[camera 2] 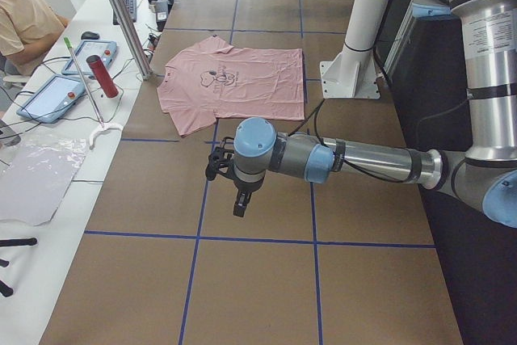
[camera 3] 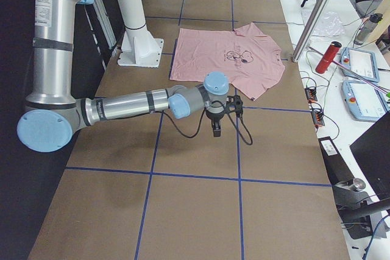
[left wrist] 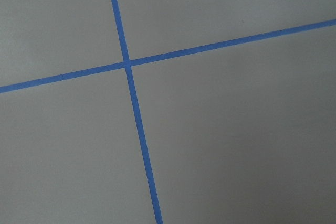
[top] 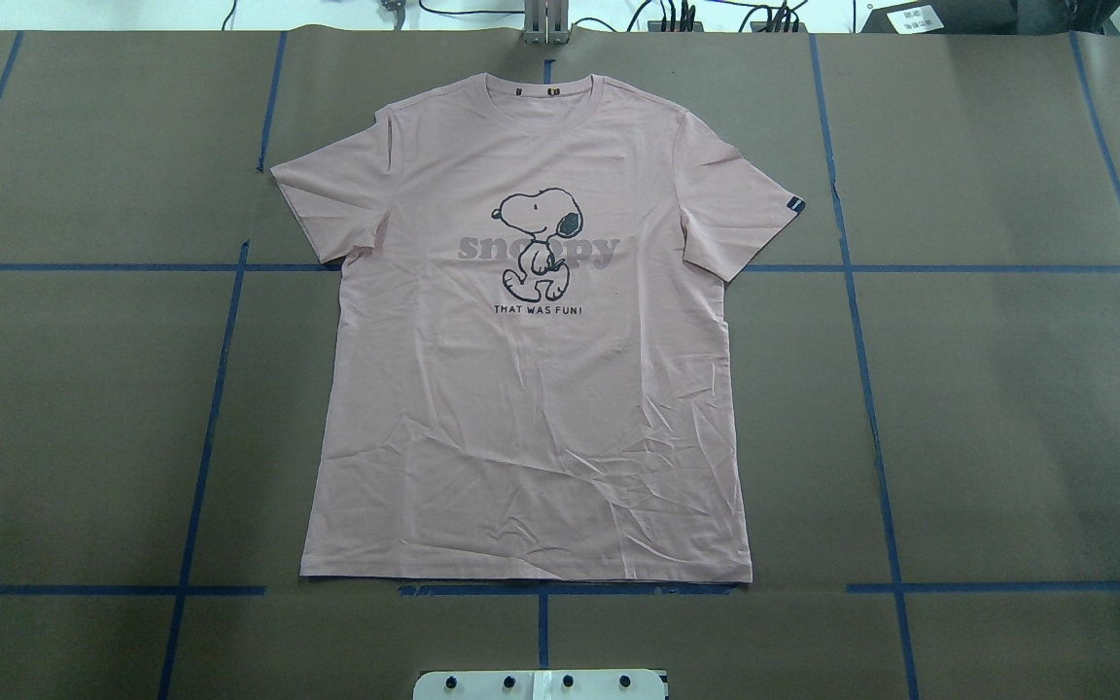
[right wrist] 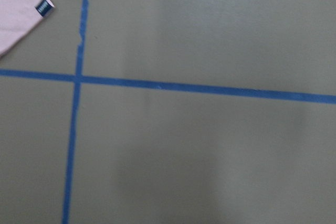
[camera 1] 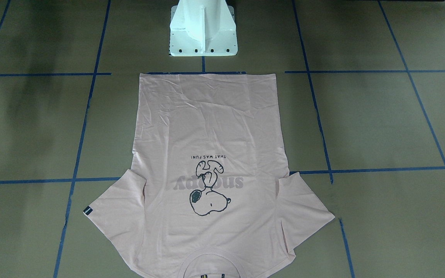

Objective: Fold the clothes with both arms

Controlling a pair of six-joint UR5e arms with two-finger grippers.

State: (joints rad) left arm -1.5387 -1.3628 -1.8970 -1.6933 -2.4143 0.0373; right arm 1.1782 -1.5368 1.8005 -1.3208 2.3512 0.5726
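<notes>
Pink T-shirt (top: 531, 389) flat between distant left tool (camera 2: 238, 202) and right tool (camera 3: 217, 130), openness indiscernible.

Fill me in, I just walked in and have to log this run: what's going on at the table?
A pink T-shirt lies spread flat on the table, print side up, both sleeves out, not yet folded. Nothing touches it. The left gripper and the right gripper hang over bare table, one off each side of the shirt. Whether they are open cannot be told.

Silver-grey tubular arms (camera 2: 371, 163) with rounded light blue joint caps (camera 2: 254, 136).
</notes>
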